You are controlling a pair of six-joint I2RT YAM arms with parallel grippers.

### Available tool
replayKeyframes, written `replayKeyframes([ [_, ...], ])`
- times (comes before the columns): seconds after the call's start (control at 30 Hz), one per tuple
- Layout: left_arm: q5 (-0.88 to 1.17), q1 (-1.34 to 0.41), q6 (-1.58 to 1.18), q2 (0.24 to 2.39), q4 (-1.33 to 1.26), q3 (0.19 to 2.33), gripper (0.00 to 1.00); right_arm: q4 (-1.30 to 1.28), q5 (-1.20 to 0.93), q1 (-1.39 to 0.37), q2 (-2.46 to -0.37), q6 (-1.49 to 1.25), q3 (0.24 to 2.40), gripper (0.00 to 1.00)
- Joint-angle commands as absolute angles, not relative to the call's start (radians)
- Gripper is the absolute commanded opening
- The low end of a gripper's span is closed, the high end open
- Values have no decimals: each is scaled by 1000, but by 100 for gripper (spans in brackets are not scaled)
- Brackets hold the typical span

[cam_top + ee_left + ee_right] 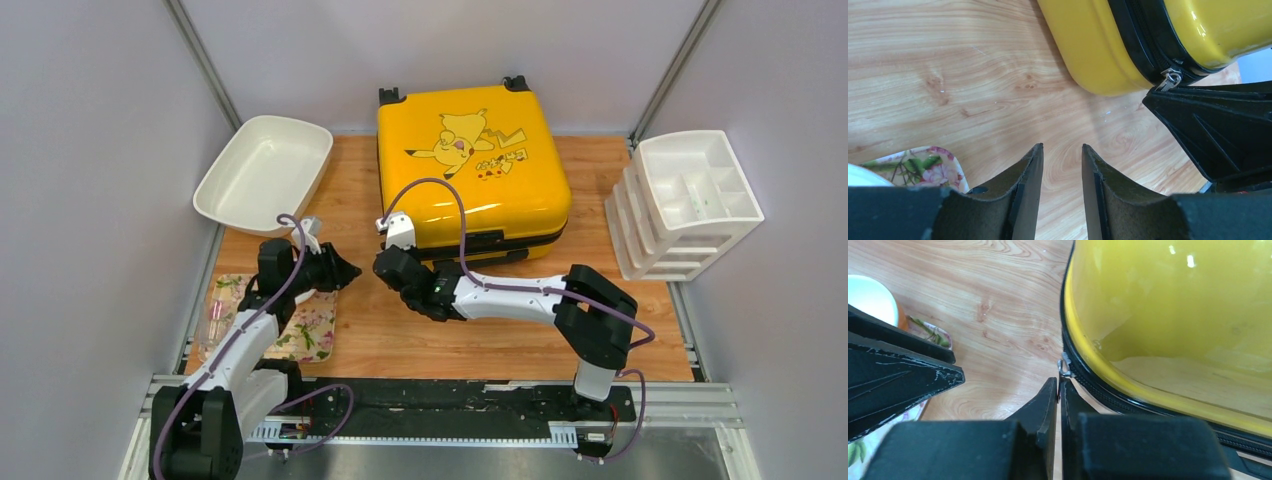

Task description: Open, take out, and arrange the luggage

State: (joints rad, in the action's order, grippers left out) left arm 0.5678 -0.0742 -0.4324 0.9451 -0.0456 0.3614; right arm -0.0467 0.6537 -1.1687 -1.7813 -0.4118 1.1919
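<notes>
Yellow hard-shell luggage with a Pikachu print and black zipper trim lies flat and closed at the upper centre of the wooden table. Its printed face is up, its black wheels point toward the top of the frame and a zipped edge faces the arms. It looks nearly square; its long axis seems to run bottom to top, slightly skewed. The right gripper sits at the case's lower left corner, jaws pressed together on the small metal zipper pull. The left gripper hovers just left of it over bare wood, jaws partly apart with nothing between them, clear of the shell. A floral tray lies at lower left
</notes>
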Motion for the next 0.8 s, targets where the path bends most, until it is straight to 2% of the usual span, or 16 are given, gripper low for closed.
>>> replayKeyframes([
  [0.0, 621, -57, -373, 928, -23, 365, 43, 147, 608, -1198, -1760, -428, 1243, 17],
  [0.07, 653, -57, -385, 923, -69, 354, 44, 195, 575, -1206, -1746, -365, 1215, 31],
  [0.17, 684, -57, -405, 916, -147, 335, 46, 270, 480, -1216, -1694, -258, 1175, 33],
  [0.3, 686, -58, -379, 910, -169, 336, 46, 129, 416, -1218, -1600, -203, 1157, 35],
  [0.47, 797, -75, -309, 890, -293, 264, 46, 23, 246, -1181, -1348, -158, 1066, 56],
  [0.5, 796, -95, -279, 875, -308, 255, 46, -4, 182, -1166, -1316, -152, 1046, 57],
  [0.7, 785, -234, -89, 894, -471, 173, 47, -328, -162, -893, -1161, -34, 1084, 67],
  [0.77, 770, -250, -37, 920, -534, 169, 48, -383, -219, -775, -1131, 42, 1088, 67],
])
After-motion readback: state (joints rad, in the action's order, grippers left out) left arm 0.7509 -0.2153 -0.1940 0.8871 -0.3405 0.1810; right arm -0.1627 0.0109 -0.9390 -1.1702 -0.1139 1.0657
